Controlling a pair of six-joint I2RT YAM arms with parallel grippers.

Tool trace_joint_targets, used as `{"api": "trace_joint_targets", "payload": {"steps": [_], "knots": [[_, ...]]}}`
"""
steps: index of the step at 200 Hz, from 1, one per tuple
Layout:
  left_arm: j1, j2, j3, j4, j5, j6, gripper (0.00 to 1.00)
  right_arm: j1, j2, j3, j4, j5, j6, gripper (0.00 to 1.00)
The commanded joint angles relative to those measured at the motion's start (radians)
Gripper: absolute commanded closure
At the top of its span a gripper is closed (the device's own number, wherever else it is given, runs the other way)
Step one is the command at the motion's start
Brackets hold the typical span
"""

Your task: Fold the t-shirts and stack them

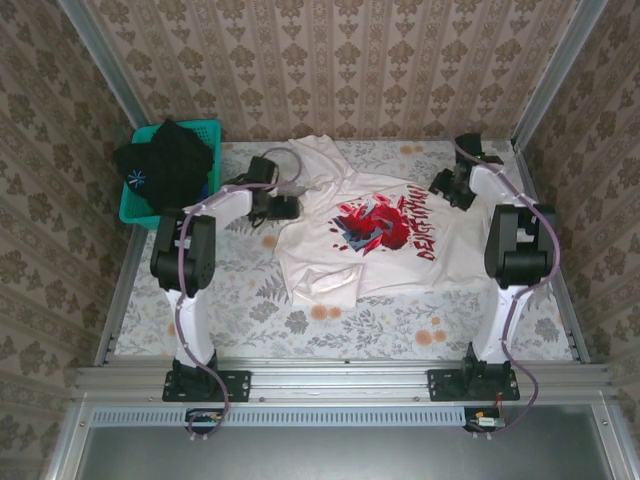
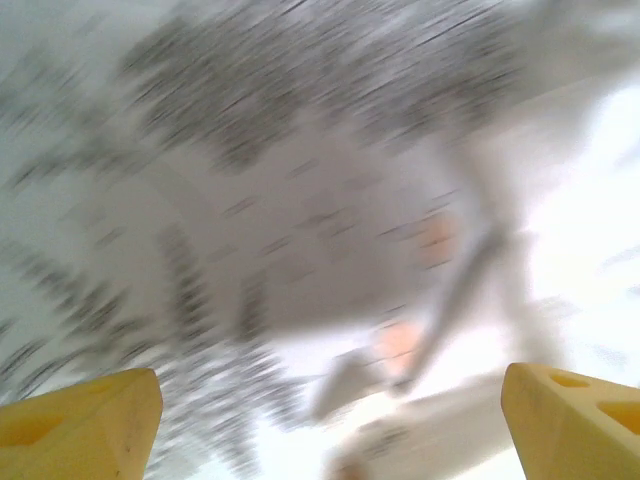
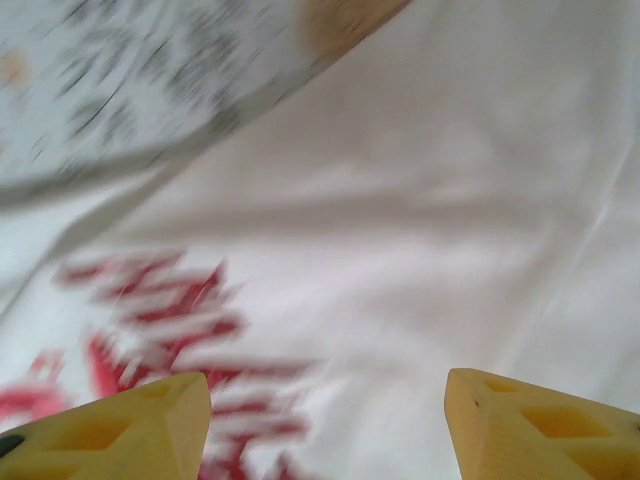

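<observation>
1. Bench (image 1: 400,325): covered with a pale floral cloth, set between patterned walls.
2. White t-shirt (image 1: 370,230): lies spread print-up on the middle of the bench towards the far side. It has a red-and-black chest graphic with red lettering beside it, and the near-left hem is rumpled. In the right wrist view, white cloth (image 3: 430,200) with blurred red print.
3. Teal mesh basket (image 1: 130,210): at the far-left corner of the bench, apart from the shirt.
4. Black garment (image 1: 165,160): heaped in the basket and spilling over its rim; a small pale star-like mark shows.
5. Left arm (image 1: 185,255): reaches to the shirt's left sleeve edge.
6. Right arm (image 1: 515,240): reaches to the shirt's far-right corner.
7. Left fingers (image 2: 80,420): yellow, spread wide, nothing between them, above blurred floral cloth and a white edge.
8. Right fingers (image 3: 540,425): yellow, spread, nothing pinched, over the shirt.
</observation>
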Motion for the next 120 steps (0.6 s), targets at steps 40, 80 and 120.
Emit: {"api": "trace_joint_targets", "payload": {"steps": [40, 80, 120], "knots": [[-0.034, 0.255, 0.300, 0.008, 0.092, 0.062, 0.24, 0.186, -0.203, -0.381, 0.130, 0.023, 0.036, 0.34], [-0.006, 0.240, 0.263, 0.012, 0.076, 0.050, 0.84, 0.192, -0.279, -0.500, 0.123, 0.057, 0.033, 0.34], [0.080, 0.017, 0.038, 0.110, 0.052, -0.002, 1.00, 0.196, -0.311, -0.575, 0.103, 0.093, 0.048, 0.32]]}}
